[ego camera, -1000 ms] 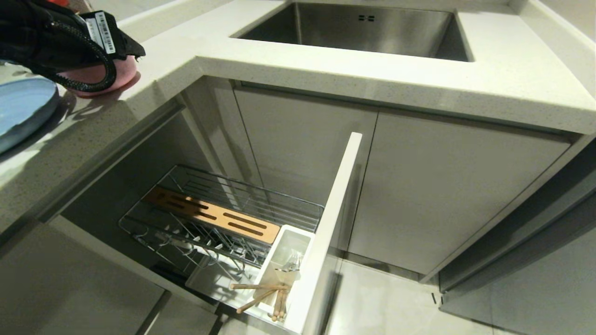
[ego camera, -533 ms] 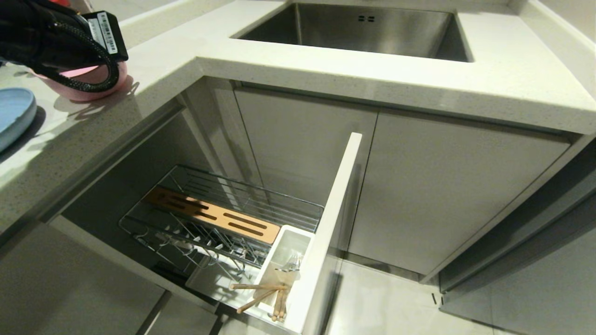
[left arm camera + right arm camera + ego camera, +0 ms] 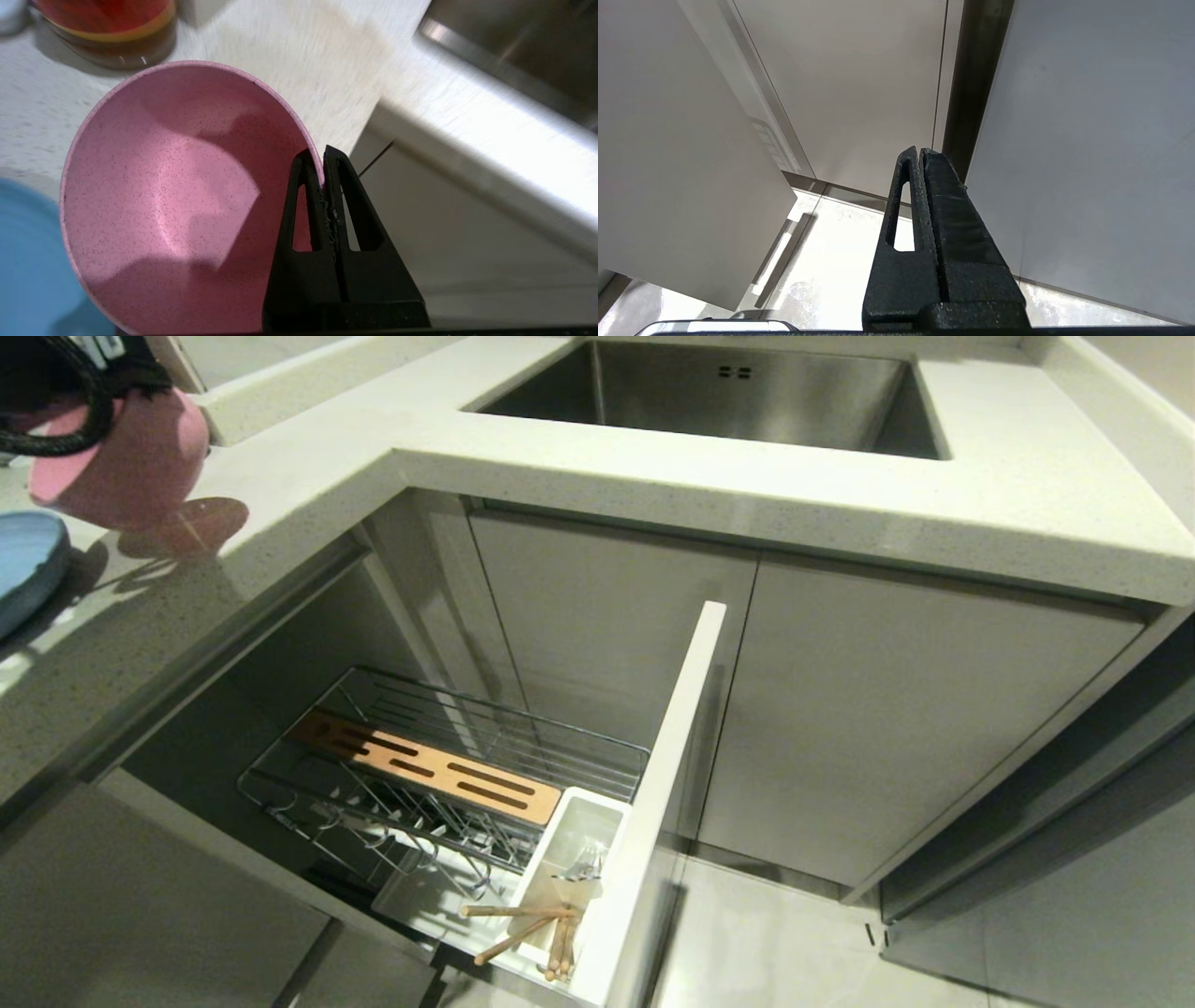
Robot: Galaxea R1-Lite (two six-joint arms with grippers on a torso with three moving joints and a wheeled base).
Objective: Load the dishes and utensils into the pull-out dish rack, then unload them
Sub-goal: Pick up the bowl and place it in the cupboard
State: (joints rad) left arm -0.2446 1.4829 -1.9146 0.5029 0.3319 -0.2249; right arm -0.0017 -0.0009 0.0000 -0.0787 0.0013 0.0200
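You see a matte pink bowl flecked with dark specks, a light-blue plate at its seven o'clock, a black gripper, a speckled off-white countertop, and a light-wood slotted board.

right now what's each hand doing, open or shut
left hand: shut on the rim of the pink bowl, lifted off the counter
right hand: shut, holding nothing

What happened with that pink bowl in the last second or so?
The left gripper closed its fingers on the pink bowl's rim and lifted it, tilted, off the counter, toward the picture's upper left. The blue plate slid a little to the left; the rack and the chopsticks in the white bin did not move.
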